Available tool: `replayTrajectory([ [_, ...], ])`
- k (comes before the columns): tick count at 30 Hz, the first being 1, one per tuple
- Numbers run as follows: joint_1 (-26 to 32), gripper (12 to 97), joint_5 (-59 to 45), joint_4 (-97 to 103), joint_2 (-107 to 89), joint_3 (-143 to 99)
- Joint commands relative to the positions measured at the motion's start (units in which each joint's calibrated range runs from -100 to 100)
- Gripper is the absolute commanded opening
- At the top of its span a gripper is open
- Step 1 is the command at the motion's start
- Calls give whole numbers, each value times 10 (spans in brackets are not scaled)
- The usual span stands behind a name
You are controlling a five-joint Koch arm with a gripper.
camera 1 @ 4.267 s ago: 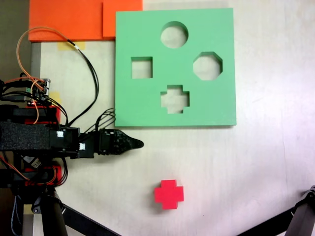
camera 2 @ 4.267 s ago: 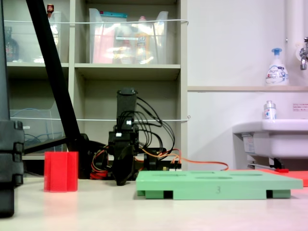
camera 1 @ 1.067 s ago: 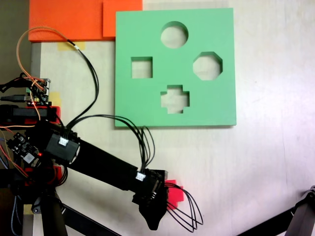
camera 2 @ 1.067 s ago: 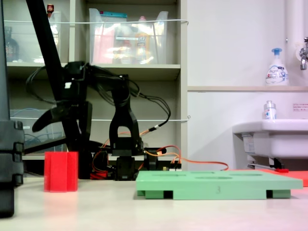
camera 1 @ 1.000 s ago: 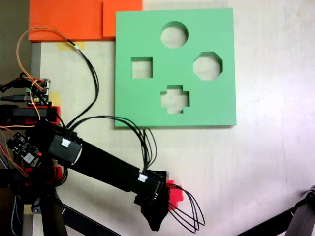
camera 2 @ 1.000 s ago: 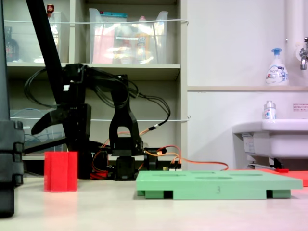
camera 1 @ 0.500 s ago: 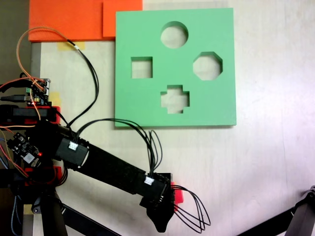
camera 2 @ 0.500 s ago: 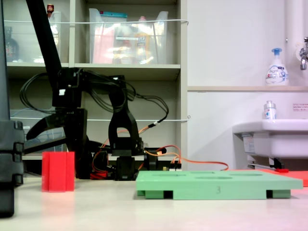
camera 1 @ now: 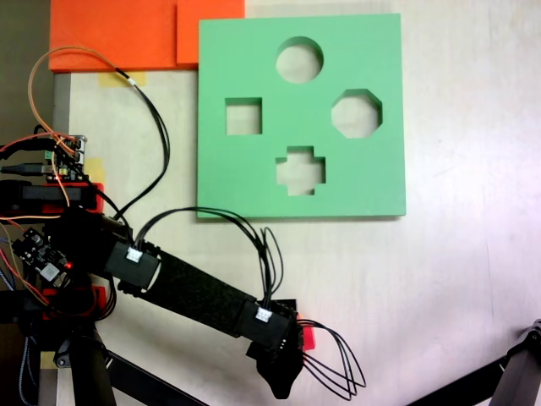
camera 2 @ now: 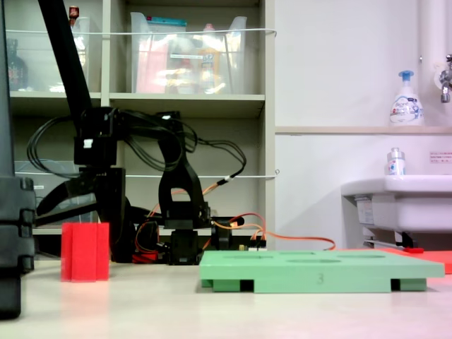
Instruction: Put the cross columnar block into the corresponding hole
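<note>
While the hand (camera 1: 286,359) hides most of the red cross block (camera 1: 307,337) from above, side view shows block (camera 2: 85,251) standing below it, fingers spread, cross hole (camera 1: 300,170) well apart

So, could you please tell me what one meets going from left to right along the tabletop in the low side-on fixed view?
The cross columnar block → the arm's base → the green foam board → the orange board.
</note>
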Motion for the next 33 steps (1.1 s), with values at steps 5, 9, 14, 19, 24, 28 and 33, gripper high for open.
replayTrajectory([
  [5,-1,803,-5,-18,17,34],
  [9,-2,780,-8,-18,22,34],
  [14,-2,510,-8,-18,22,33],
  [19,-4,432,-8,-24,15,20],
  [24,-5,383,-6,-35,-4,10],
  [28,-5,372,-1,-53,-25,10],
  [33,0,371,20,-57,-116,11],
])
